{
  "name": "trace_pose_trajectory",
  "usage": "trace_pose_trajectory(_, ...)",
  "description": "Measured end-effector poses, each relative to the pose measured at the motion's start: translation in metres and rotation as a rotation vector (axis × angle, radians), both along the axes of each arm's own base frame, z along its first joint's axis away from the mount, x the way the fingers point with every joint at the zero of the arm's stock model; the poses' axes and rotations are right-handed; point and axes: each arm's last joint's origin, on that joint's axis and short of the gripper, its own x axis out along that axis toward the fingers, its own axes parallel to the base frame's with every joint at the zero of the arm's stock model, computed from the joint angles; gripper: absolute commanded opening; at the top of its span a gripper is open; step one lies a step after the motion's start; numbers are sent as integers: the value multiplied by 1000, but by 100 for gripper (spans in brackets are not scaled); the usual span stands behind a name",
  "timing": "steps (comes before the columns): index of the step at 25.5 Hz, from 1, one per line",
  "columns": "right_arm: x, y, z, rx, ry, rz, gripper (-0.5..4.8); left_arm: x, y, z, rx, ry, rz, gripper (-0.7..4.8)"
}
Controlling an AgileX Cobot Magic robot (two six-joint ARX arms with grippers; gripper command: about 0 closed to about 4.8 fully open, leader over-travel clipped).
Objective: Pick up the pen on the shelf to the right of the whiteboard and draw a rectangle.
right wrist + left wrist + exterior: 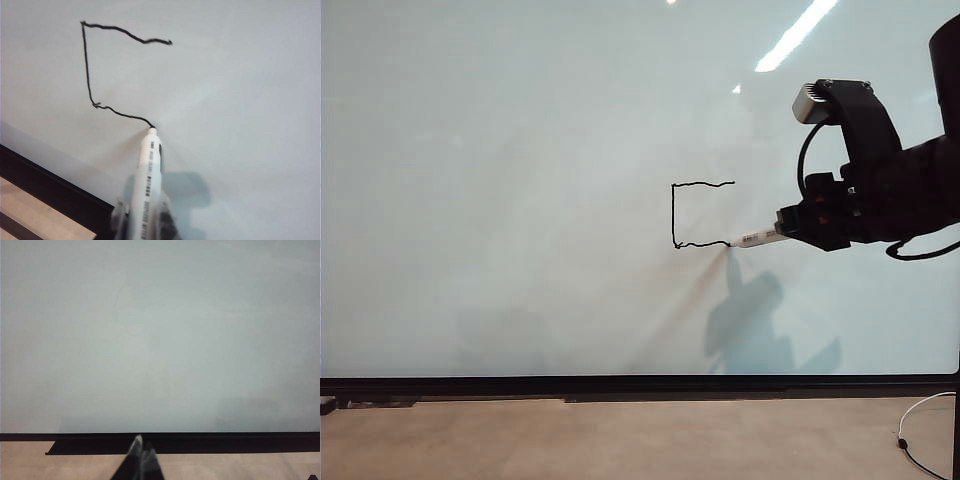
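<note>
Whiteboard [520, 200] is filling most of the exterior frame, black bottom edge running along the lower part. Rectangle [700, 215], three sides drawn, is sitting right of centre. Wooden surface [620, 440] is lying below; a white cable [920, 420] is curling at lower right.

left tool [141, 450] tips blurred, cropped

The whiteboard [520, 150] is pale grey-white and shiny, with a black strip along its bottom edge. The rectangle [700, 214] is a thin, wobbly black line. The pen [147, 185] is white with small dark letters and a black tip. The right gripper [790, 222] is black.
</note>
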Motion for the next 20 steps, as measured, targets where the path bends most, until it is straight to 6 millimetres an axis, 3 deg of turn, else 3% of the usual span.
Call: trace_pose_trajectory(20, -2, -7, 2, 4, -14, -22, -5, 0, 0, 0, 0, 0, 0, -4)
